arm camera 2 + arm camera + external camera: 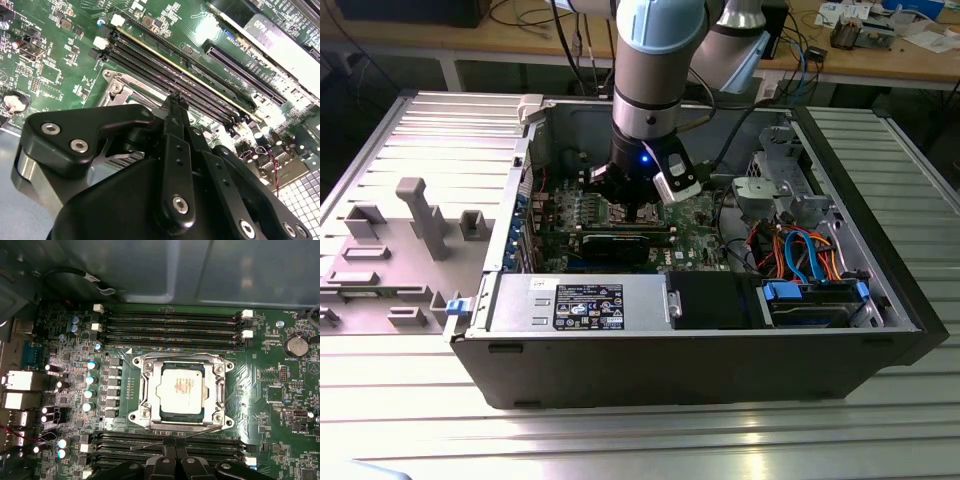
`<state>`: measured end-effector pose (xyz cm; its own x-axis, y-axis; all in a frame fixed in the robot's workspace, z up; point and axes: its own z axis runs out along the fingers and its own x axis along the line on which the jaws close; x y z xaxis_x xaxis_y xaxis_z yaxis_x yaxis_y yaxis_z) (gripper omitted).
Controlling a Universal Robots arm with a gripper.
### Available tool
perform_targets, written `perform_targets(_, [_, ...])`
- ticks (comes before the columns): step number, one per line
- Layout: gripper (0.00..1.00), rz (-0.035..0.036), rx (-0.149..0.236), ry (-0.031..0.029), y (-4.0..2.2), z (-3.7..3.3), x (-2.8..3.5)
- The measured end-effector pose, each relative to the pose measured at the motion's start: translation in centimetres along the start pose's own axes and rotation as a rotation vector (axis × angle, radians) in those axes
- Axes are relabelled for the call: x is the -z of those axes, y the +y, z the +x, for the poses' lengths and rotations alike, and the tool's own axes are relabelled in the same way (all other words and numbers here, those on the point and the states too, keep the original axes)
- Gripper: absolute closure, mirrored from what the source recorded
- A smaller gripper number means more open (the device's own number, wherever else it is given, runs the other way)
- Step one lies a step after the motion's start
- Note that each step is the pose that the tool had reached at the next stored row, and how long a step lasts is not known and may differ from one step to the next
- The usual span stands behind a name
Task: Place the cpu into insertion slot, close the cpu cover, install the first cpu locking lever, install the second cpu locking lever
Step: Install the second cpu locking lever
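CPU work sits inside one open computer case (720,350) lying on a ribbed metal counter (650,440). One arm (655,70) reaches down into the case, over one green motherboard (260,375). In the first wrist view, four long black memory slots (170,330) run on one side of the socket and more of them (165,442) on the other. One insertion slot (145,412) lies between these banks, with one cpu cover (150,390) lying flat over it. One cpu (181,391), silver-topped, sits seated in the window of that cover. One thin locking lever (200,431) slants along the socket edge nearest the gripper (175,442). The fingers (169,441) stand pressed together, narrow, with nothing seen between them, their tips just beside that lever and over the nearer memory slots. Several cylindrical capacitors (91,380) stand in a row beside the socket.
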<state>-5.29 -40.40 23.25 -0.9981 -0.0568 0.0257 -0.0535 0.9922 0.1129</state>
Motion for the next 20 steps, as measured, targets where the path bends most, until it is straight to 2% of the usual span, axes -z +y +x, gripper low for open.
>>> perform_targets(9, [0.89, -0.0014, 0.0, 0.0, 0.01, 0.0, -0.02])
perform_targets(11, [0.89, -0.0032, 0.0, 0.0031, 0.0, 0.0, -0.01])
perform_targets(13, [0.89, -0.0069, 0.0, 0.0049, 0.0, 0.05, -0.01])
perform_targets(16, [0.89, -0.0229, 0.009, 0.0051, -0.01, 0.83, -0.24])
perform_targets(20, [0.89, -0.0276, 0.018, 0.0061, -0.31, 1.3, -0.57])
